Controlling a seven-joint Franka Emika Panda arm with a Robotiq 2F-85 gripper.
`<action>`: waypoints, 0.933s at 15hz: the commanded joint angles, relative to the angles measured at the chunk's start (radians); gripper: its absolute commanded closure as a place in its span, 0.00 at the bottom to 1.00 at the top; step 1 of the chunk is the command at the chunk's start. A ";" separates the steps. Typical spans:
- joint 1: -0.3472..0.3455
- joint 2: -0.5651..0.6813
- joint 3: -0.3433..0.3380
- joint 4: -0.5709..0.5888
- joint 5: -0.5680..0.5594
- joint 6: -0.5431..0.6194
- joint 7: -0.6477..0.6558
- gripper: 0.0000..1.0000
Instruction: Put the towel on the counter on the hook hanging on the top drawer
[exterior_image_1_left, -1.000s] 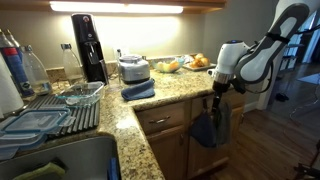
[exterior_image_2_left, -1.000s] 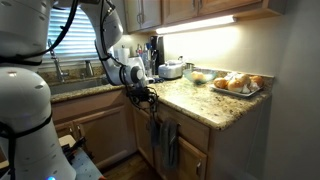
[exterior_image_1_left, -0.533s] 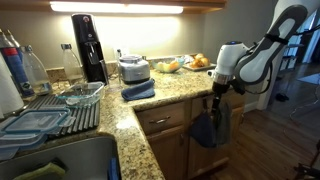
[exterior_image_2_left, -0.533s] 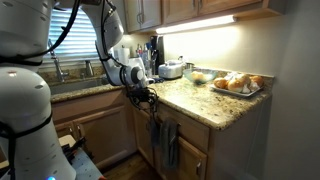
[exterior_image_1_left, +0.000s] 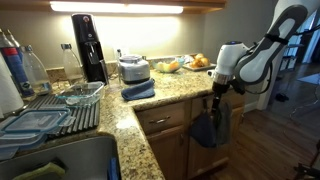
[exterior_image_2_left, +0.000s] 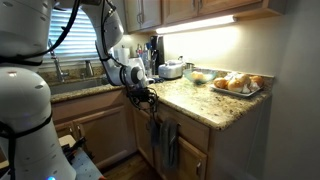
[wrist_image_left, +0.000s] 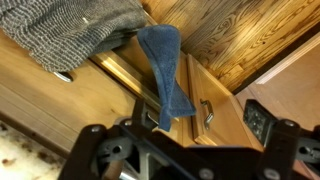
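Note:
The slate-blue towel (exterior_image_1_left: 205, 129) hangs down the front of the top drawer (exterior_image_1_left: 165, 120), below the rounded edge of the granite counter (exterior_image_1_left: 172, 96). It also shows as the towel (exterior_image_2_left: 165, 143) and the towel (wrist_image_left: 166, 68). My gripper (exterior_image_1_left: 217, 98) hovers just above its top end, at the counter's edge, seen also as the gripper (exterior_image_2_left: 147, 98). In the wrist view the gripper (wrist_image_left: 172, 130) is open, its jaws wide apart on either side of the towel's end without pinching it. The hook is too small and covered to make out.
A folded blue towel (exterior_image_1_left: 138, 90) lies on the counter by a small appliance (exterior_image_1_left: 133, 69). Fruit plates (exterior_image_2_left: 240, 84) stand at the counter's far end. A grey checked cloth (wrist_image_left: 70, 30) and a cabinet handle (wrist_image_left: 207, 112) show in the wrist view. Sink and dish rack (exterior_image_1_left: 45, 115) sit further along.

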 joint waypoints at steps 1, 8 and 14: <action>0.006 -0.001 -0.005 0.000 0.010 -0.001 -0.008 0.00; 0.006 -0.001 -0.005 0.000 0.010 -0.001 -0.008 0.00; 0.010 0.004 -0.021 -0.026 0.000 0.011 0.003 0.00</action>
